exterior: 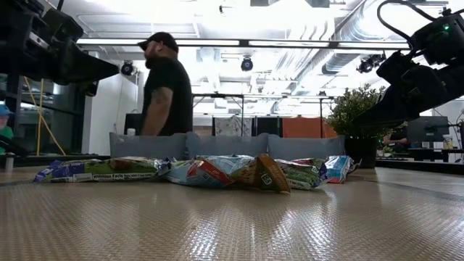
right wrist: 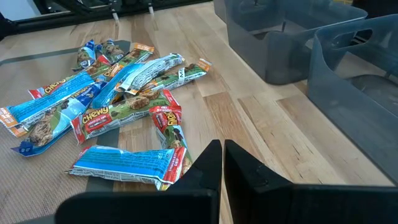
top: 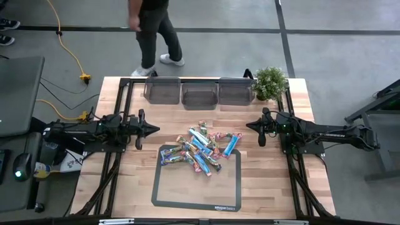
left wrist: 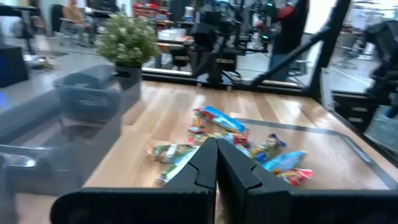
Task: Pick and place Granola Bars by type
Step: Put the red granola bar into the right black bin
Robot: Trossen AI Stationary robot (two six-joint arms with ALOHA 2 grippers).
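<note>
Both my grippers, left (top: 152, 129) and right (top: 250, 127), hang closed and empty on either side of the heaped granola bars (top: 202, 147).

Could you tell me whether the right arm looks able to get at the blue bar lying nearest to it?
Probably yes. The right pincer hovers shut beside the pile, and the blue bar lies at the pile's near edge with bare wood between them. Nothing stands in the way; the pincer would have to open first.

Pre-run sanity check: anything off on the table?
Nothing damaged. The bars lie in a jumbled, overlapping pile, partly on the mat, partly on bare wood. The three bins look empty. Left gripper and right gripper hang shut either side.
</note>
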